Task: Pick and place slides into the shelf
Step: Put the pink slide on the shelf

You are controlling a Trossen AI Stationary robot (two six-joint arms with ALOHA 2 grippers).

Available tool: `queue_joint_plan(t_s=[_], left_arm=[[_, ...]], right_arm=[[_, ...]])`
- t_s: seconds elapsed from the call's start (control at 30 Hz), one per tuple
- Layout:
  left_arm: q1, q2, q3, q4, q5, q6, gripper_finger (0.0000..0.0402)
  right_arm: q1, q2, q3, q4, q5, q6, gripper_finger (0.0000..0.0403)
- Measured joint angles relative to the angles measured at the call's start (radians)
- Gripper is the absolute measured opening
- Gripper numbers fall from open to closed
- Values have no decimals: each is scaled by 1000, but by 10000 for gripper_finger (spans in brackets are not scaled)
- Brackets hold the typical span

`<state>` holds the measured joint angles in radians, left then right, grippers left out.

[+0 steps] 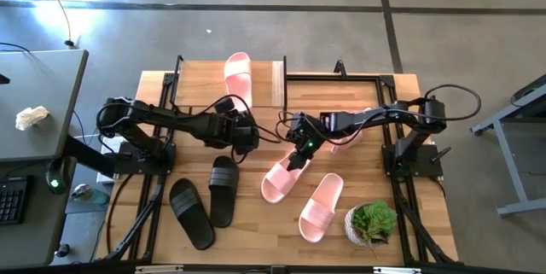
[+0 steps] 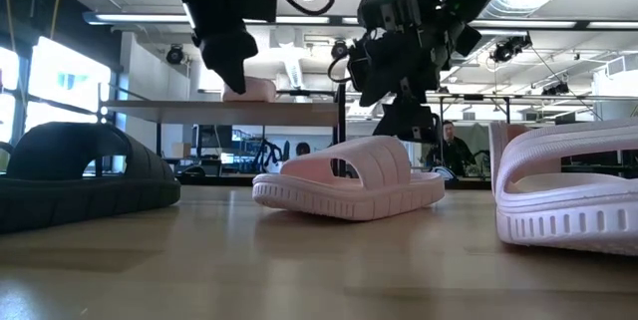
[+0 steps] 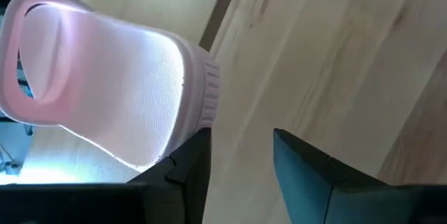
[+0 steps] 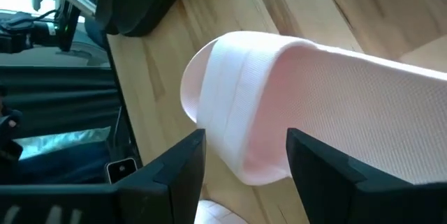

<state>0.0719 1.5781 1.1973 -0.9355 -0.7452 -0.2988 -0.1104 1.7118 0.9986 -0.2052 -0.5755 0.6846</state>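
Observation:
One pale pink slide [image 1: 237, 73] lies sole-down on the shelf's wooden top board [image 1: 196, 86]; the left wrist view shows this slide [image 3: 105, 91] as well. My left gripper [image 1: 245, 134] hovers open just near of it [image 3: 241, 165], nothing between its fingers. My right gripper [image 1: 299, 148] is open over the strap end of a second pink slide [image 1: 281, 177] that rests flat on the table, and its fingers [image 4: 241, 165] stand over that slide [image 4: 279, 98]. A third pink slide [image 1: 322, 207] lies right of it. A fourth [image 1: 350, 133] is partly hidden under the right arm. Two black slides [image 1: 223, 190] [image 1: 189, 214] lie near left. My right gripper comes from above at the strap end [image 4: 230, 105] of the pink slide, both open fingers over it. I cannot tell whether the fingers touch it. The slide rests flat on the table [image 2: 349, 175].
A potted green plant [image 1: 372, 223] stands at the table's near right corner. The shelf's black metal frame [image 1: 341, 75] runs along the far edge. A grey desk [image 1: 34, 120] stands left of the table. People show in the room behind [image 2: 454, 146].

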Motion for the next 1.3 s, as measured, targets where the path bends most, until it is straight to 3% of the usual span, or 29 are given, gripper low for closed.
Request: queue_joint_plan(t_s=[0.67,1.07,1.3], left_arm=[[-68,-182,1,-11,17,-121,140],[-75,-213,1,-5,75,-204,140],[-75,-213,1,-8,105,-230,140]], right_arm=[[37,91,1,161,-85,76,185],[63,124,1,162,-44,138,101],[63,141,1,175,-39,114,87]])
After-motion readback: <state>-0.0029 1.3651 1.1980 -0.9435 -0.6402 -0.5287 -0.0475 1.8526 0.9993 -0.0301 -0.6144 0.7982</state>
